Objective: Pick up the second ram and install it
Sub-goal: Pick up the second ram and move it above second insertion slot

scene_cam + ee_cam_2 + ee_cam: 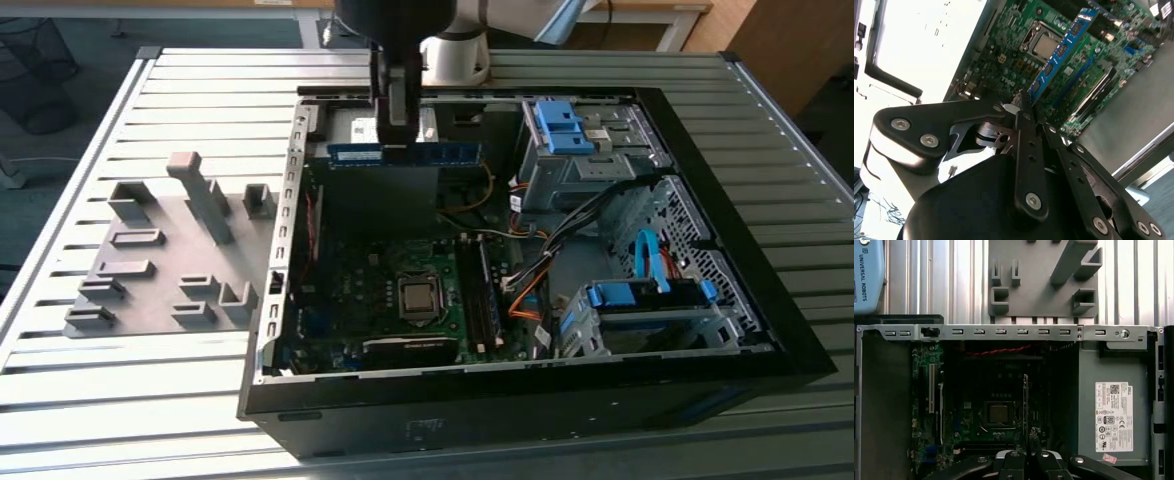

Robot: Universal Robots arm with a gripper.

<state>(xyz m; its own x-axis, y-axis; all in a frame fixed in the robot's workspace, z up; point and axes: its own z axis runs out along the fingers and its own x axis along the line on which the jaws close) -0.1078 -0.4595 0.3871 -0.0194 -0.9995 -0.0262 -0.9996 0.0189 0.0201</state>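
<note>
The second ram (441,153) is a long blue-green stick held level over the far end of the open computer case (747,300), above the motherboard (387,290). My gripper (398,138) is shut on it from above, about at its middle. In the second wrist view the ram (1061,50) runs away from the closed fingertips (1026,107) over the board, its dark chips showing. The first wrist view shows the ram (1025,400) edge-on, rising from my gripper (1027,454) over the processor socket (998,413).
A grey holder plate (160,260) with upright slots lies on the slatted table (107,400) at the exterior view's left of the case. Inside the case are memory slots (481,300), loose cables (527,270), blue drive bays (561,125) and the power supply (1114,405).
</note>
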